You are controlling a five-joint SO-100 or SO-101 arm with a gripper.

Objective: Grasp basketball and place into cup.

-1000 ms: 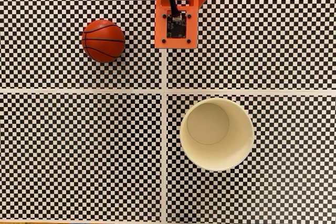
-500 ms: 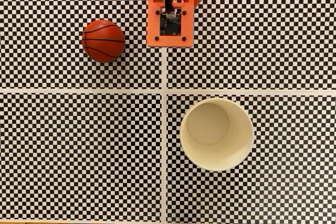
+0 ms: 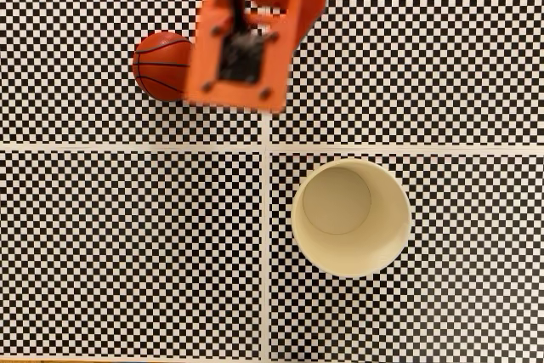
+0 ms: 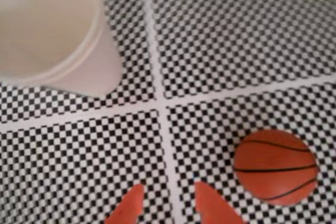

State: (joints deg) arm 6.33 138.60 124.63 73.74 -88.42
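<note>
Clearly, the move ahead turned on one relation: in the wrist view the small orange-red rubbery basketball (image 4: 275,167) with thin black seam lines lay to the right of the orange plastic claw (image 4: 167,198) and a little ahead of it, not between its fingers. The two pointed fingertips (image 4: 127,208) poked up from the bottom edge with a gap between them, partly open and holding nothing, and only the checkered surface (image 4: 236,40) showed in that gap. A judgement from this: the claw would need to swing towards the ball's side before any closing could catch it.

From the fixed view the blurred orange arm housing (image 3: 246,31) hung over the upper middle and covered the ball's right part, so the basketball (image 3: 159,65) peeked out on its left, well apart from the cup. A sphere has no long axis, so approach angle mattered less than centring.

The wide round cream-white paper cup (image 3: 351,217) stood upright lower right in that view, mouth open, its inside plain and smooth under a thin rolled rim, and wider across than the ball. In the wrist view it loomed at upper left (image 4: 47,30). The surface was a flat black-and-white fine checker print crossed by white seams (image 3: 266,252). The ball looked matte and lightly glossy, likely to roll if nudged.
</note>
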